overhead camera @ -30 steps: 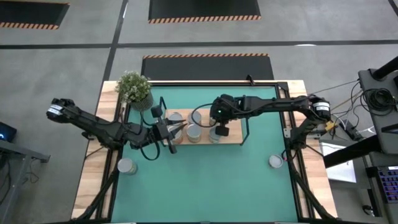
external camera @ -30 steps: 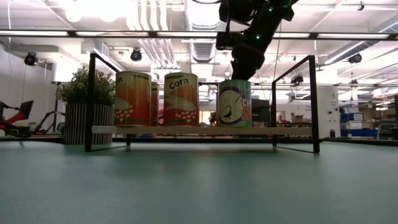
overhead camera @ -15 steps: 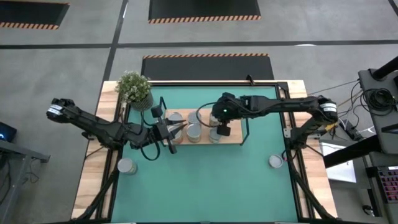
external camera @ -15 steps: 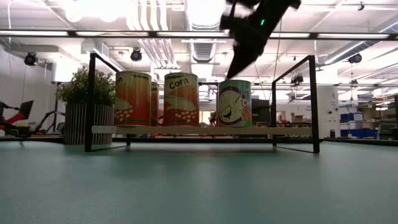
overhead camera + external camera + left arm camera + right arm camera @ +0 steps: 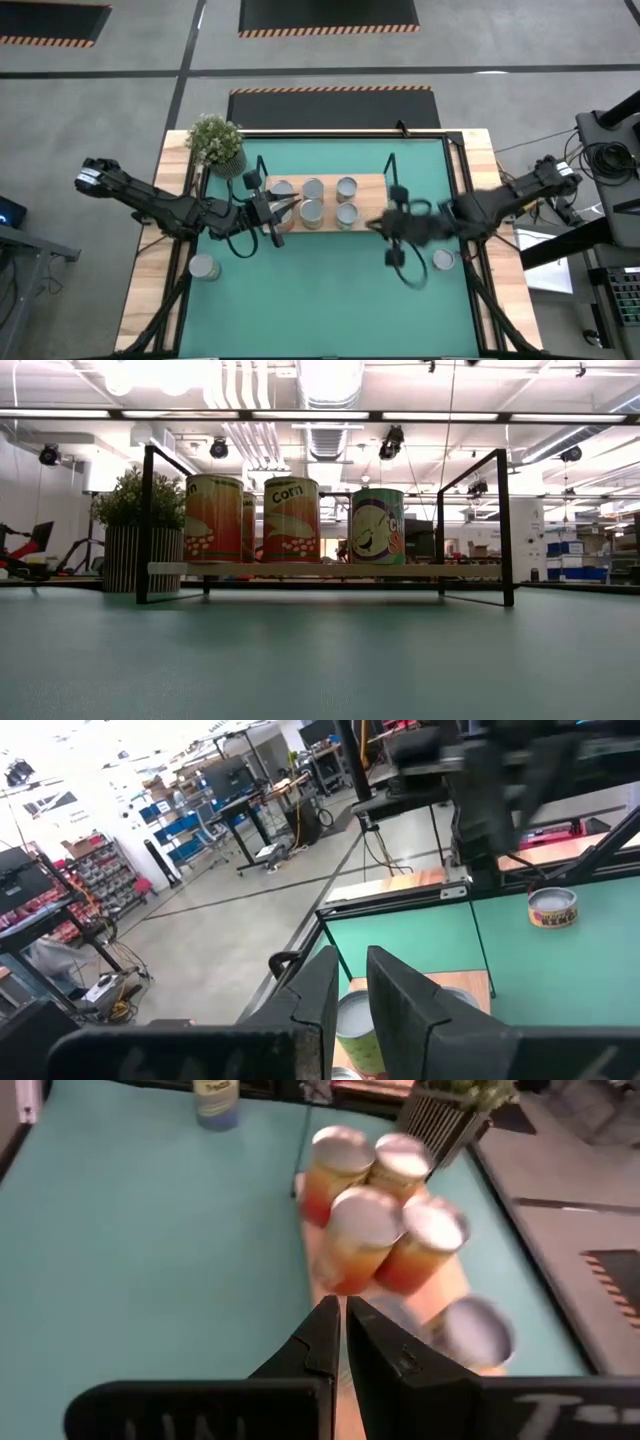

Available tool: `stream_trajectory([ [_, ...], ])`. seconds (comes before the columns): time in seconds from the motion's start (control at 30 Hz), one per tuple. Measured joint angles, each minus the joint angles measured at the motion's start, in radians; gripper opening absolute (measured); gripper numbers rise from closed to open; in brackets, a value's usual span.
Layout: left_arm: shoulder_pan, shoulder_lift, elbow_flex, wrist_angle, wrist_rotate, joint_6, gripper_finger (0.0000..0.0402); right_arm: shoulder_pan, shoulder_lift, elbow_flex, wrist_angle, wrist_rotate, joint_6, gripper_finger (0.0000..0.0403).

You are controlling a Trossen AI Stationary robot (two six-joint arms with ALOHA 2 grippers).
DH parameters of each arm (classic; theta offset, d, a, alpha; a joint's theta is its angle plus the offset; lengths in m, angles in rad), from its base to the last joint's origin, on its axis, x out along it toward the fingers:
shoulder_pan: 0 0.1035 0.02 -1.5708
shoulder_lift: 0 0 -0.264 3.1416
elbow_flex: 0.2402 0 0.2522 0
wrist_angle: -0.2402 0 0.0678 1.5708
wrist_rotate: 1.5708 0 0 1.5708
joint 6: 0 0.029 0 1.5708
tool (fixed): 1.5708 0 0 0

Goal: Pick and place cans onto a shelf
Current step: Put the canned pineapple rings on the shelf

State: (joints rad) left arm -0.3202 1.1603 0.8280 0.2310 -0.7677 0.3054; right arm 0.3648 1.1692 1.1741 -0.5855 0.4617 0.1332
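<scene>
Currently six cans stand upright on the shelf, axes vertical, shiny round tops facing up; they crowd the board's left and middle, and the board's long axis runs left-right across the green mat. Low view shows three labelled fronts in a row on the board, one reading "Corn". Two more cans sit on the mat off the shelf, one near the left edge, one near the right edge, both upright. Left gripper is at the shelf's left end, fingers nearly together, nothing between them. Right gripper is blurred, just off the shelf's front right corner, fingers close together and empty. Potted plant at back left.
</scene>
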Motion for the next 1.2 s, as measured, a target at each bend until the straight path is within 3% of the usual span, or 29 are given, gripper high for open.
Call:
stream_trajectory([
  [0.07, 0.0, 0.0, 0.0, 0.0, 0.0, -0.001, 0.0039, 0.083, -0.013, -0.04, -0.001, 0.057, 0.078, 0.0013],
  [0.27, 0.0, 0.0, 0.0, -0.001, 0.0, -0.015, 0.0039, 0.256, -0.022, -0.127, -0.039, 0.038, 0.416, 0.0013],
  [0.53, 0.0, 0.0, 0.0, -0.002, 0.0, -0.019, 0.0039, 0.378, -0.022, -0.26, -0.241, -0.179, 1.134, 0.0013],
  [0.7, 0.0, 0.0, 0.0, -0.002, 0.0, -0.019, 0.0039, 0.401, -0.022, -0.386, -0.361, -0.399, 1.489, 0.0012],
  [0.9, 0.0, 0.0, 0.0, -0.002, 0.0, -0.019, 0.0039, 0.401, -0.022, -0.489, -0.443, -0.486, 1.608, 0.0012],
  [1.2, 0.0, 0.0, 0.0, -0.007, 0.0, -0.026, 0.0039, 0.401, -0.022, -0.485, -0.488, -0.47, 1.65, 0.0023],
])
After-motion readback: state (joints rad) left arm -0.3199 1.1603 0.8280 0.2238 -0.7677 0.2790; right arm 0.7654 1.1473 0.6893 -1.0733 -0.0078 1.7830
